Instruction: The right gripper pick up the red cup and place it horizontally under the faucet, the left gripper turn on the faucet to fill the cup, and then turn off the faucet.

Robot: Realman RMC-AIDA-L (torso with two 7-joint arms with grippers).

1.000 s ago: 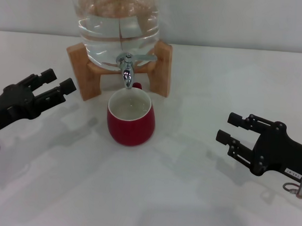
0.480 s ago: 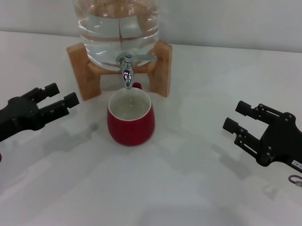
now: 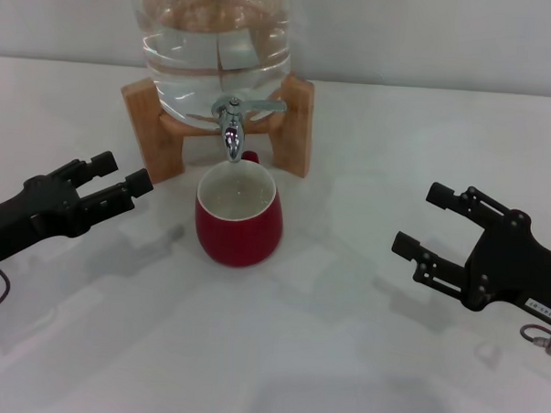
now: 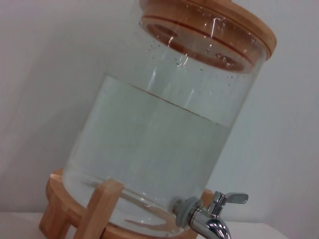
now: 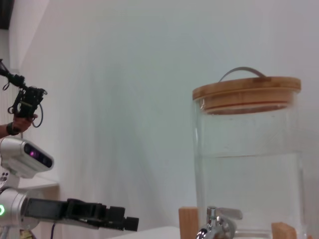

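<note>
The red cup [image 3: 239, 225] stands upright on the white table, its cream inside facing up, directly below the spout of the chrome faucet [image 3: 231, 130]. The faucet's thin lever points sideways, and I see no water stream. My left gripper [image 3: 122, 171] hovers open to the left of the cup, a short gap away, holding nothing. My right gripper [image 3: 419, 219] is open and empty, well to the right of the cup. The faucet [image 4: 213, 220] also shows in the left wrist view. The right wrist view shows the faucet [image 5: 219, 223] and the left gripper [image 5: 119, 219].
The clear water jar [image 3: 219, 39], partly full, rests on a wooden stand [image 3: 298, 125] at the back of the table. It has a wooden lid [image 5: 246, 92]. A white wall rises behind it.
My left gripper has slid right, closer to the cup. The right gripper has shifted slightly and its fingers have spread wider. The cup and faucet have not moved.
</note>
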